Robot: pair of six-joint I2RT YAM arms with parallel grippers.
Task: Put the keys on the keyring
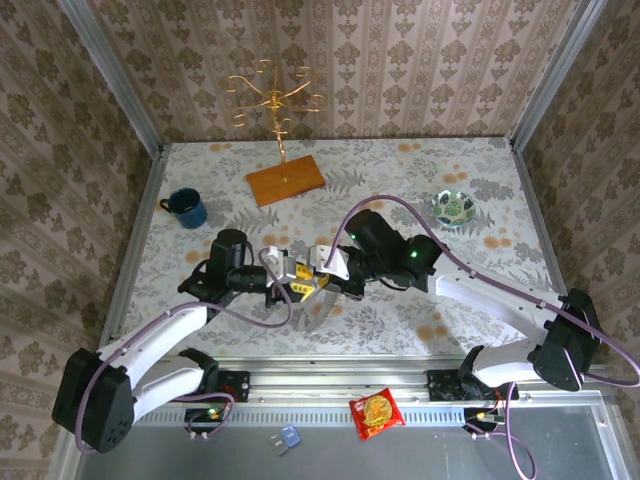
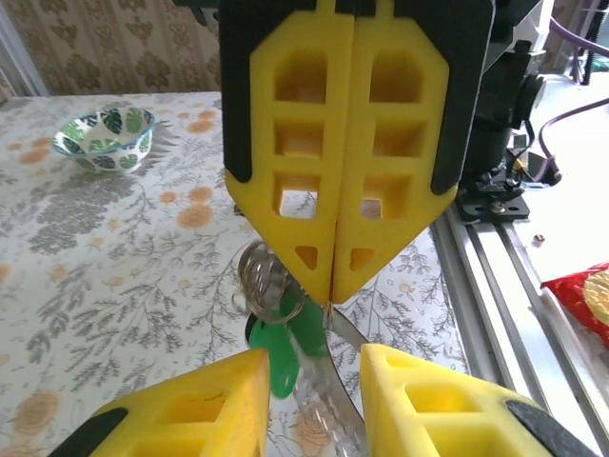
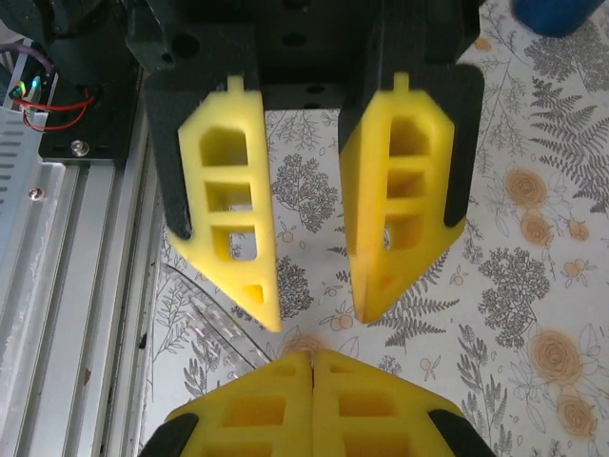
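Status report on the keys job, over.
Left gripper open. Right gripper shut on keyring. Green key just ahead of left gripper, ungripped. Mug, bowl well aside.

Just under my right gripper (image 2: 329,297), the green key (image 2: 276,357) is half hidden behind my left fingers (image 2: 200,400); the keyring (image 2: 344,376) beneath that gripper blurs, its loop well clear of the bottom edge.

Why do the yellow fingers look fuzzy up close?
Left wrist view: the yellow fingers at the bottom edge sit too near the lens, so they blur, and the green key looks soft; the bowl farther off is sharper. Right wrist view: the table print is crisp. Top view: even light, only faint shadows.
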